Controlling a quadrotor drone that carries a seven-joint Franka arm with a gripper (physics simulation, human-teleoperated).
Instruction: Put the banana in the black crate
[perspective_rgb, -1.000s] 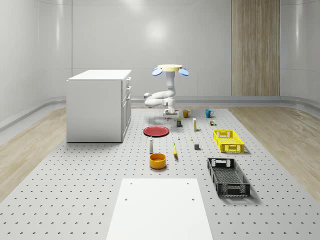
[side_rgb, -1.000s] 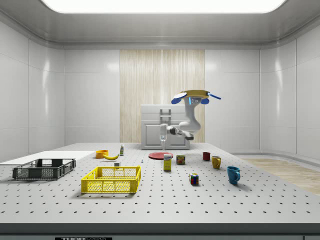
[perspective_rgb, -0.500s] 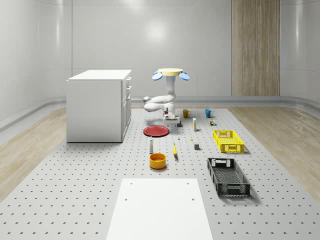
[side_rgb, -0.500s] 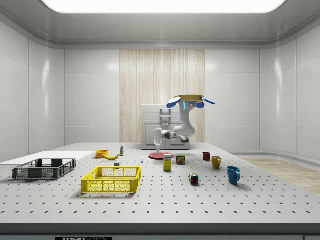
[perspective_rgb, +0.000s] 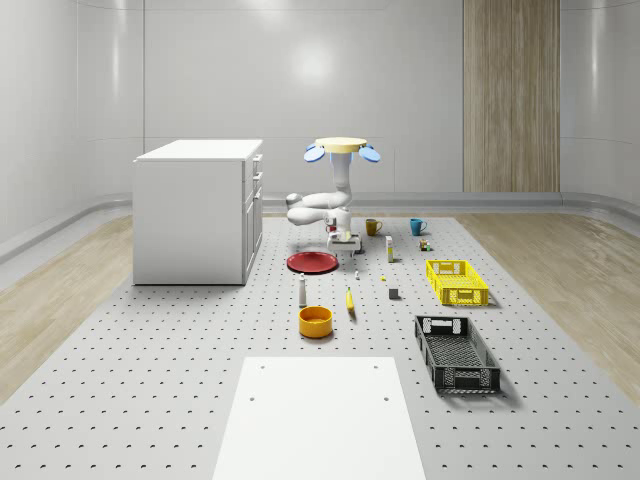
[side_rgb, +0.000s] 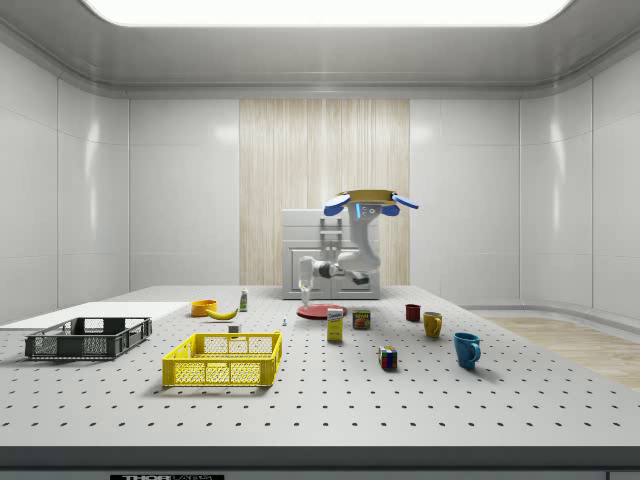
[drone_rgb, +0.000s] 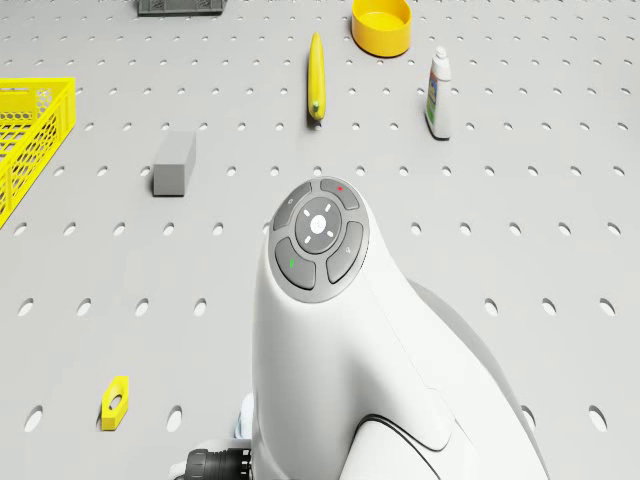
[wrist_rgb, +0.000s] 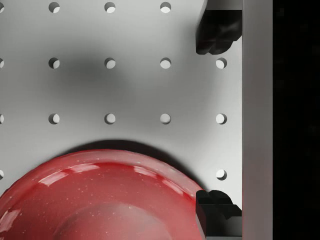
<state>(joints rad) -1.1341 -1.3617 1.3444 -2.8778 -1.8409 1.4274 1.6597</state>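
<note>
Fingers (wrist_rgb: 215, 32) spread wide over the red plate (wrist_rgb: 100, 200), drone (perspective_rgb: 341, 146) hovering above; better to line them across the banana (drone_rgb: 316, 72) before descending, crate (perspective_rgb: 455, 350) afterwards.

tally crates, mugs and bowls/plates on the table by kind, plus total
Crates: 2, black crate and yellow crate
Mugs: 3, blue mug, yellow mug, red mug
Bowls/plates: 2, orange bowl, red plate
Total: 7
</note>
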